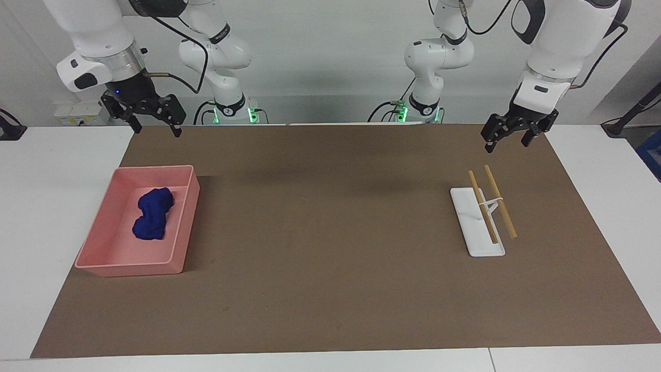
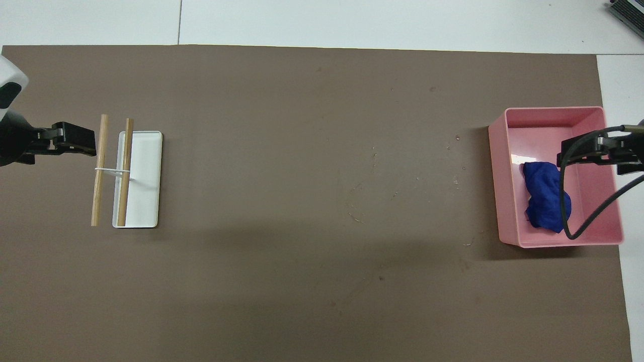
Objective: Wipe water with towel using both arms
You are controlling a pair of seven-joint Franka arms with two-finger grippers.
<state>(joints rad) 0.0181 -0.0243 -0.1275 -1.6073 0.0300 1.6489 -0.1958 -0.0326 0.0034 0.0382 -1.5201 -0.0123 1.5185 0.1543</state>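
The blue towel (image 1: 153, 214) lies bunched in the pink tray (image 1: 184, 226) at the right arm's end of the table (image 1: 330, 289). The right gripper (image 1: 154, 126) hangs in the air above the tray's robot-side edge, fingers apart and empty. At the left arm's end, two wooden sticks (image 1: 491, 204) joined by a white band rest across a white tray (image 1: 467, 217); the left gripper (image 1: 508, 139) hangs over the brown mat (image 1: 330, 232) near the sticks' robot-side ends, fingers apart.
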